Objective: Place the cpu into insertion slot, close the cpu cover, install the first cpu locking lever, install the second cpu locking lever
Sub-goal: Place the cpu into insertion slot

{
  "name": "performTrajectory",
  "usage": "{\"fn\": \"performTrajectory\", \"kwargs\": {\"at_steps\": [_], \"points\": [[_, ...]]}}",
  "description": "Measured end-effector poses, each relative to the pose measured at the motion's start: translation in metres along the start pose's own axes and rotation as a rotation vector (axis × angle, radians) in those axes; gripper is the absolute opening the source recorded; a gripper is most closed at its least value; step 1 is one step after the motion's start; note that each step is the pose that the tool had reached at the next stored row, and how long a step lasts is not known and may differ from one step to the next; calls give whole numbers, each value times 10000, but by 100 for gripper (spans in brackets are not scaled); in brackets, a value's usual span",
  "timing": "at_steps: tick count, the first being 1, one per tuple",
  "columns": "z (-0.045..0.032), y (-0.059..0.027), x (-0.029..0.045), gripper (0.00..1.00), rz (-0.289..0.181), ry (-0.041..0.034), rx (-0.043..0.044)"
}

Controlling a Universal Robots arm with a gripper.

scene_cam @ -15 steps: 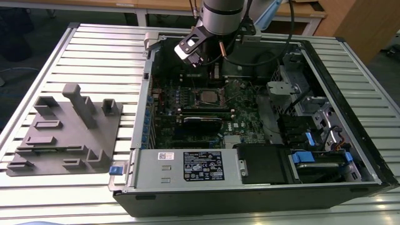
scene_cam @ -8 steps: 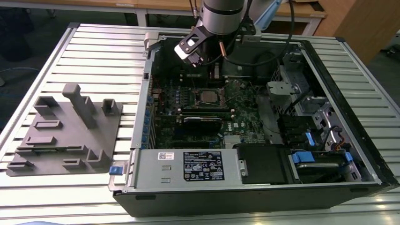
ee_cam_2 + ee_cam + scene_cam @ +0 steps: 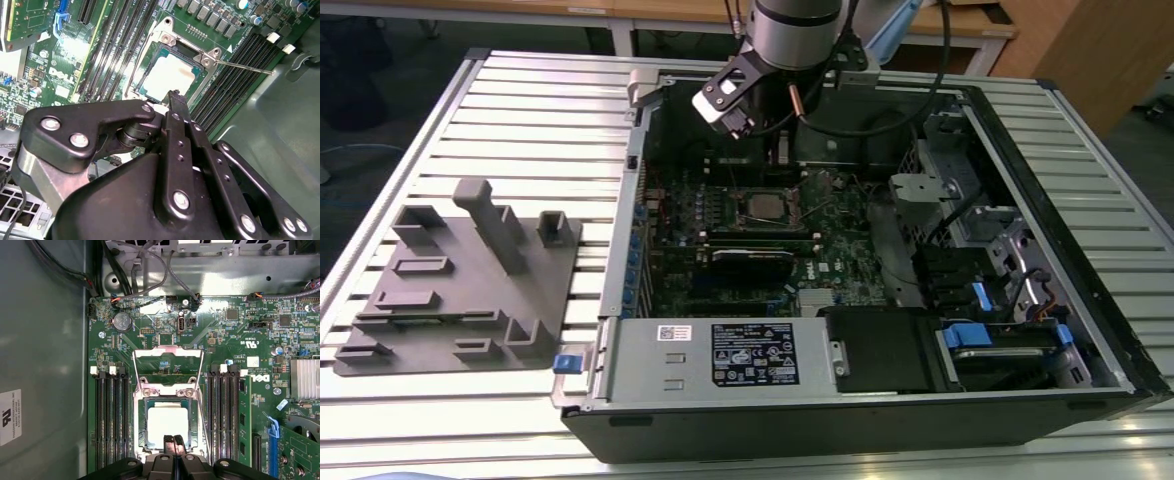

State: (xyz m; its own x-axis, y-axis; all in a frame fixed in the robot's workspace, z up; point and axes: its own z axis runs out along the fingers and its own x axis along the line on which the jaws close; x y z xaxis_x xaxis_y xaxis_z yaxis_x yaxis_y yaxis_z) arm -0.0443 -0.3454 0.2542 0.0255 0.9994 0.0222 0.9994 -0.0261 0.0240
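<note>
Exterior view: we see the arm reach steeply down into the open computer case [image 3: 854, 440] on the bench [image 3: 520, 100], with the claw [image 3: 736, 118] pointing almost straight down over the insertion slot [image 3: 767, 205].

In the first wrist view, the cpu [image 3: 167, 425] lies seated in the slot and the cpu cover [image 3: 167, 352] is swung open. The claw's tips are pressed together and empty, by the chip's edge.

In the second wrist view, we judge that closing the cover calls for an even push on the frame, with the tips kept off the chip's face.

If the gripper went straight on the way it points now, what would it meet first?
The gripper would most likely meet the cpu, close to its near edge, though depth is unclear.
</note>
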Motion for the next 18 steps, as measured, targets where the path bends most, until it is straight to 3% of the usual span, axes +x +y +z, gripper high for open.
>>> {"fn": "performTrajectory", "kwargs": {"at_steps": [18], "points": [[-59,2,2,10,0,1,-2]]}}
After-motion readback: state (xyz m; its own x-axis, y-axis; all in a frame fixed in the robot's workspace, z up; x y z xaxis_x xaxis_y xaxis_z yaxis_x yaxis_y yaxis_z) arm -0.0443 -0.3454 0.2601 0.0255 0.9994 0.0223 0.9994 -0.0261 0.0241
